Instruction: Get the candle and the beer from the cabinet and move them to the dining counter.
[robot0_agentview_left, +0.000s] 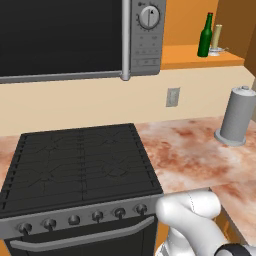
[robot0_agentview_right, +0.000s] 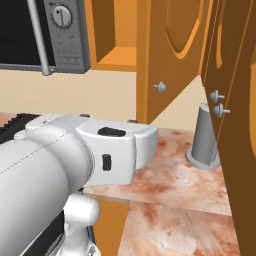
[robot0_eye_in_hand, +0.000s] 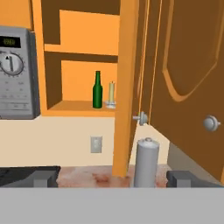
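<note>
The cabinet (robot0_eye_in_hand: 74, 106) stands open, its arched door (robot0_eye_in_hand: 188, 65) swung out to the right. On its lower shelf the beer (robot0_eye_in_hand: 97, 92), a dark green bottle, stands upright, with the pale candle (robot0_eye_in_hand: 111, 92) just to its right. Both also appear at the upper right of the left base view: the beer (robot0_agentview_left: 205, 36) and the candle (robot0_agentview_left: 217, 36) on the orange shelf (robot0_agentview_left: 195, 57). My gripper (robot0_eye_in_hand: 113, 179) is open, fingertips (robot0_eye_in_hand: 43, 177) far apart with nothing between them, well short of and below the shelf. The dining counter is out of view.
A grey canister (robot0_eye_in_hand: 146, 162) stands on the marbled worktop (robot0_agentview_left: 190, 150) below the cabinet, close to the door's edge. A microwave (robot0_agentview_left: 60, 35) hangs left of the cabinet over a black stove (robot0_agentview_left: 80, 160). A wall outlet (robot0_agentview_left: 172, 97) sits below the shelf.
</note>
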